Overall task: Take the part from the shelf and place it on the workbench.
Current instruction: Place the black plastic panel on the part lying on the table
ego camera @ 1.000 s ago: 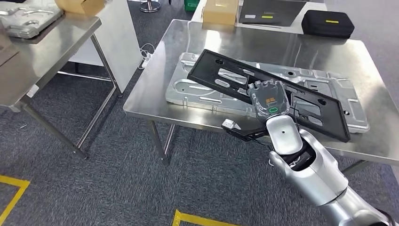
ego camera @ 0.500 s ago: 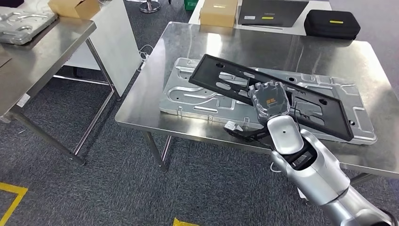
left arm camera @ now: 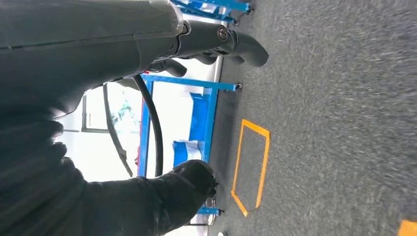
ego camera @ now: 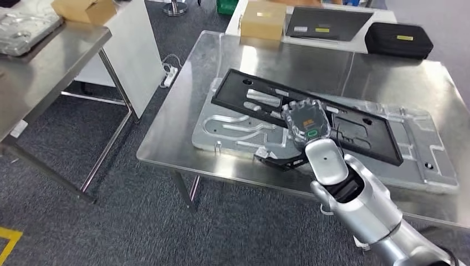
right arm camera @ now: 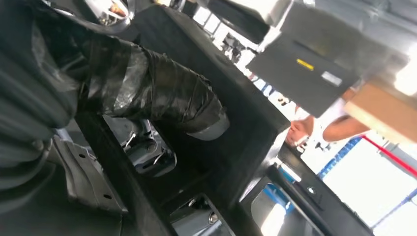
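**Supervisor:** What's the room like around you?

**Me:** Grey carpet, and a steel table (ego camera: 183, 133) straight ahead. A silver stamped panel (ego camera: 421, 160) lies flat across it. I have the black frame part (ego camera: 260, 100) over that panel, tilted, its far end toward ten o'clock and its near end toward four.

**Supervisor:** And the robot hand?

**Me:** My right robot hand (ego camera: 306, 123) grips the part near the middle of its near long edge, fingers over the top. From the right wrist camera I see the thumb (right arm camera: 162, 98) wrapped into one of the cut-outs. I judge the mid-length hold is meant to keep such a long piece balanced. I cannot tell whether any of it is touching the panel yet.

**Supervisor:** The left one?

**Me:** My left robot hand (left arm camera: 206, 44) hangs by the floor, dark fingers open, holding nothing.

**Supervisor:** Anything in the way?

**Me:** The panel itself takes most of the near half of the table, so the part would likely end up on top of it. At twelve o'clock sit a cardboard box (ego camera: 263, 19), a flat dark case (ego camera: 327, 23) and a black pouch (ego camera: 399, 40), well apart from me. A second table (ego camera: 50, 61) stands at nine o'clock.
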You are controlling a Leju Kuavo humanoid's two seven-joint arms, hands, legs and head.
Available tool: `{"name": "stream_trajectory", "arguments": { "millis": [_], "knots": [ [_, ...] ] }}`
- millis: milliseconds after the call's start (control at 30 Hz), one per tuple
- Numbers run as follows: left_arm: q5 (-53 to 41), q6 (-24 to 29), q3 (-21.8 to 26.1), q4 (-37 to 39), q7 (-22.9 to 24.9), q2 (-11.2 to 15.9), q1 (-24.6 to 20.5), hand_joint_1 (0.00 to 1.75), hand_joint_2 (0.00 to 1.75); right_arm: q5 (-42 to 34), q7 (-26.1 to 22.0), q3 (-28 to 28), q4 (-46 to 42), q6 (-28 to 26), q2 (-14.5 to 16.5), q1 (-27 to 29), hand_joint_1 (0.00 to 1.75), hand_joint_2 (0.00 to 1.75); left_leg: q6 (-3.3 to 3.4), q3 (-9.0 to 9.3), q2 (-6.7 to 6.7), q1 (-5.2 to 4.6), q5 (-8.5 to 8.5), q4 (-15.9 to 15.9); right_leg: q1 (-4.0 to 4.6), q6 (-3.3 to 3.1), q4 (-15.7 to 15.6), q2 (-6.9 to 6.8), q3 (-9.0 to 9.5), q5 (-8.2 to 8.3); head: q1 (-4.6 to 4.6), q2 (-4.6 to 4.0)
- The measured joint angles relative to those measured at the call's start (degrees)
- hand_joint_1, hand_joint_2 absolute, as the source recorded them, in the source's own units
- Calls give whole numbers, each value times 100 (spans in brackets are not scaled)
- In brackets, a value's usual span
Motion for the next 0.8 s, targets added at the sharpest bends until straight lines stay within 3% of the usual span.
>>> {"name": "stream_trajectory", "arguments": {
  "millis": [100, 133, 167, 200, 267, 300, 333, 433, 500, 600, 633, 667, 700, 767, 800],
  "knots": [
    [0, 1, -2, 0, 0, -5, -16, 0, 175, -1, -2, 5, 10, 2, 9, 26, 175, 175, 47, 154, -12, -11, -116, -33, -1, 21, 851, -1, -634, -420, 1, -1],
    [0, 1, -2, 0, 1, -5, -14, 0, 175, -1, -3, 7, 17, 3, 9, 44, 175, 175, 50, 208, -24, -20, -168, -33, 1, 24, 946, -1, -791, -525, 1, 0],
    [0, 1, -2, 0, 1, -5, -11, 0, 175, -1, -3, 7, 24, 4, 9, 55, 175, 175, 49, 268, -35, -29, -223, -29, 5, 18, 878, -2, -874, -514, 1, -1],
    [0, 1, -2, 0, 1, -5, -8, 0, 175, -1, -3, 6, 27, 5, 8, 60, 175, 175, 47, 339, -43, -39, -278, -25, 12, 0, 637, -2, -871, -342, 1, -1],
    [0, 0, -2, 1, 0, -11, -2, 0, 175, -1, -2, 5, 33, 6, 7, 62, 175, 175, 32, 451, -52, -58, -387, -17, 51, -77, -30, -2, -764, 267, -1, -1],
    [0, 0, -2, 1, 0, -15, -4, 0, 175, -1, -3, 5, 37, 9, 7, 61, 175, 175, 9, 485, -58, -62, -434, -16, 79, -116, -277, 0, -721, 486, 2, -1],
    [0, -1, -2, 2, 0, -19, -6, 0, 175, -1, -4, 6, 41, 12, 8, 62, 175, 175, -22, 503, -65, -61, -473, -20, 107, -153, -416, 1, -694, 623, 7, -1],
    [0, -2, -2, 3, 1, -18, -17, 0, 175, -1, -3, 4, 40, 19, 9, 48, 175, 175, -116, 554, -65, -60, -504, 60, 107, -244, -525, 6, -573, 658, 14, -1],
    [0, 2, -2, 2, 1, -12, -22, 0, 175, -1, 0, 2, 34, 19, 9, 24, 175, 175, -172, 395, -37, -51, -568, 440, 73, -310, -574, -1, -444, 622, 8, -1],
    [0, 5, -2, 2, 1, -8, -23, 0, 175, 1, 2, 3, 32, 20, 14, 19, 175, 175, -262, -255, -1, 0, -950, 1455, 60, -346, -597, -5, -294, 503, -1, -1],
    [0, 4, -2, 2, 1, -7, -22, 0, 175, 1, 1, 4, 32, 21, 16, 30, 175, 175, -279, -421, 5, 17, -1034, 1616, 57, -338, -597, -2, -240, 455, -2, -1],
    [0, 4, -2, 2, 1, -5, -21, 0, 175, 1, 1, 7, 32, 22, 17, 41, 175, 175, -290, -500, 9, 28, -1007, 1591, 54, -328, -597, 1, -179, 406, -2, -1],
    [0, 4, -2, 2, 1, -5, -19, 0, 175, 1, 1, 7, 32, 24, 17, 47, 175, 175, -295, -483, 11, 35, -843, 1362, 50, -314, -597, 2, -105, 351, -2, -1],
    [-1, 5, -2, 2, 1, -3, -9, 0, 175, 1, 1, 8, 33, 26, 20, 45, 175, 175, -268, -290, 13, 26, -279, 596, 43, -277, -599, 2, 43, 238, 0, -1],
    [-1, 4, -2, 2, 1, -1, -6, 0, 175, 1, 1, 9, 34, 27, 23, 41, 175, 175, -235, -201, 12, 7, -114, 286, 42, -249, -604, 8, 91, 190, 0, -1]
  ]
}}
